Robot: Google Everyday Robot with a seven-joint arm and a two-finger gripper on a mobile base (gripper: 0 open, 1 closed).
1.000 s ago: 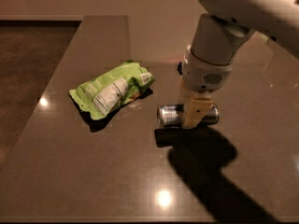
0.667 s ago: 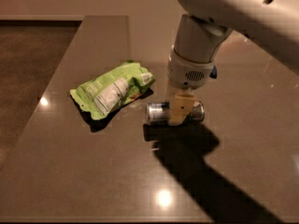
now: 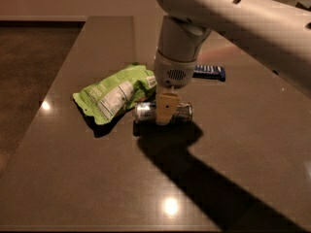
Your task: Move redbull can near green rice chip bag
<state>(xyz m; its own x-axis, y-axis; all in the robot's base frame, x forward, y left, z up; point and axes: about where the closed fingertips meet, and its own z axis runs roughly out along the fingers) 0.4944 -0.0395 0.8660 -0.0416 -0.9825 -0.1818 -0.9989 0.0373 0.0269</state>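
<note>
The redbull can (image 3: 181, 112) lies on its side on the dark table, its silver top pointing left. My gripper (image 3: 164, 111) comes down from above and is opening around the can at its middle; one yellow finger (image 3: 165, 107) shows in front of it. The green rice chip bag (image 3: 116, 92) lies just left of the can, white label panel up. The can's left end sits right by the bag's lower right edge; I cannot tell if they touch.
A flat dark blue wrapped bar (image 3: 210, 72) lies behind the arm, to the right. The table's left edge (image 3: 53, 98) runs diagonally, with floor beyond it. My arm casts a wide shadow over the table to the lower right.
My gripper has carried the can leftward across the table, from well right of the bag to right beside it. The bag has not moved.
</note>
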